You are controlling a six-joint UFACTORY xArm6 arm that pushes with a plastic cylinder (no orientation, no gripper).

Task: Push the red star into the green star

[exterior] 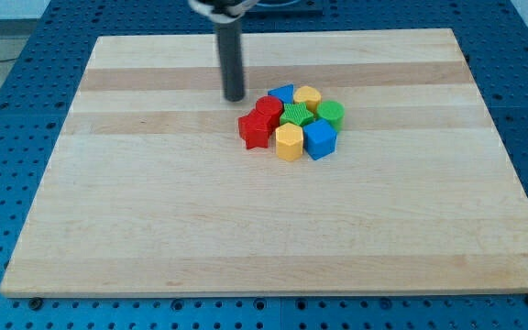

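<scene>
1. Camera view: my tip [235, 97] is moving fast, low over the wooden board [154, 229], just up and to the view's left of the cluster of blocks. It is a bare rod, so it grips nothing.
2. The red star [256, 130] lies at the cluster's left edge, below and right of the tip.
3. The green star [296, 116] sits mid-cluster, apparently touching the red cylinder [269, 108].
4. Around it: yellow hexagon [289, 142], blue cube [320, 138], green cylinder [331, 114], yellow block [307, 95], blue block [282, 93].
</scene>
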